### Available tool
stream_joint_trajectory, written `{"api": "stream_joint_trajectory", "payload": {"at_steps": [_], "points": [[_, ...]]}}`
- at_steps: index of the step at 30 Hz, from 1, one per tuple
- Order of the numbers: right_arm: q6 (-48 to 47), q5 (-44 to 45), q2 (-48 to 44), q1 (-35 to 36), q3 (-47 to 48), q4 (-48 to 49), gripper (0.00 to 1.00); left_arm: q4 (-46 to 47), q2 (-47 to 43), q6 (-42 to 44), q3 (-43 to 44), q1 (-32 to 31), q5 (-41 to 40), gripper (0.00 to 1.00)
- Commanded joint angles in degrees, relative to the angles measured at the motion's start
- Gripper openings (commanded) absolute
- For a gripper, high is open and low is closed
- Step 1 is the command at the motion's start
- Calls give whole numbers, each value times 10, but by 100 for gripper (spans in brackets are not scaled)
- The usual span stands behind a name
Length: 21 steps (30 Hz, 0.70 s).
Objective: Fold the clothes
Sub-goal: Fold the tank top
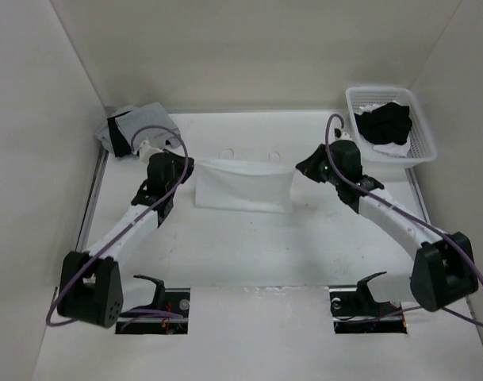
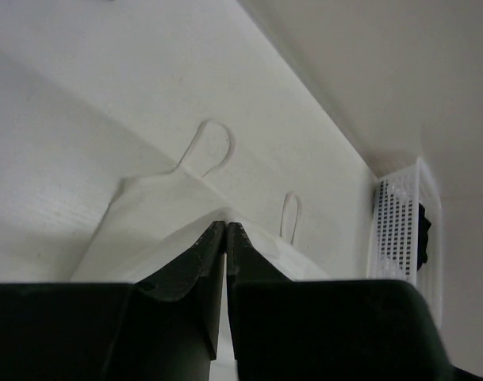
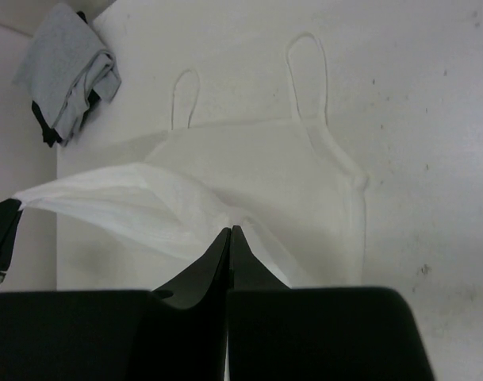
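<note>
1. The white camisole [image 1: 243,186] lay at the middle of the tabletop [image 1: 249,246], stretched between the two arms. Its two thin straps [image 3: 326,87] lay flat toward the far wall.
2. The left fingers [image 2: 200,262] were pinched together on the camisole's left edge.
3. The right fingers [image 3: 209,270] were closed tight on its right edge. A fold of fabric was raised off the tabletop and ran across toward the other arm.
4. A grey-and-black garment pile [image 1: 134,127] sat in the far left corner, apart from the camisole.
5. A white basket [image 1: 354,99] holding dark cloth [image 1: 386,123] stood at the far right.
</note>
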Motion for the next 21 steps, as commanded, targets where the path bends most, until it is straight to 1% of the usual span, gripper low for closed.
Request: {"api": "stream_joint_trajectory", "payload": {"at_steps": [1, 6, 8, 10, 12, 13, 14, 16, 18, 20, 21], "points": [[-29, -53, 67, -38, 82, 61, 0, 94, 88, 1, 74, 16, -23, 2], [-24, -82, 207, -84, 190, 65, 0, 105, 236, 5, 183, 40, -19, 3], [-22, -87, 261, -92, 235, 64, 0, 106, 293, 8, 228, 44, -11, 5], [-15, -87, 315, -95, 280, 62, 4, 114, 341, 14, 266, 45, 1, 14], [-10, -78, 356, -94, 312, 52, 15, 121, 369, 18, 284, 51, 19, 25], [-8, -74, 365, -93, 319, 45, 20, 123, 371, 17, 281, 53, 26, 28], [-8, -69, 366, -93, 316, 45, 24, 125, 362, 16, 268, 55, 32, 30], [-15, -49, 350, -91, 292, 47, 30, 135, 320, 22, 216, 53, 31, 30], [-22, -25, 319, -81, 254, 49, 32, 147, 270, 22, 146, 49, 22, 29], [-29, 5, 270, -66, 193, 69, 32, 164, 212, 16, 59, 42, 9, 28], [-29, 23, 241, -56, 152, 86, 28, 166, 186, 15, 23, 37, 6, 27]]}}
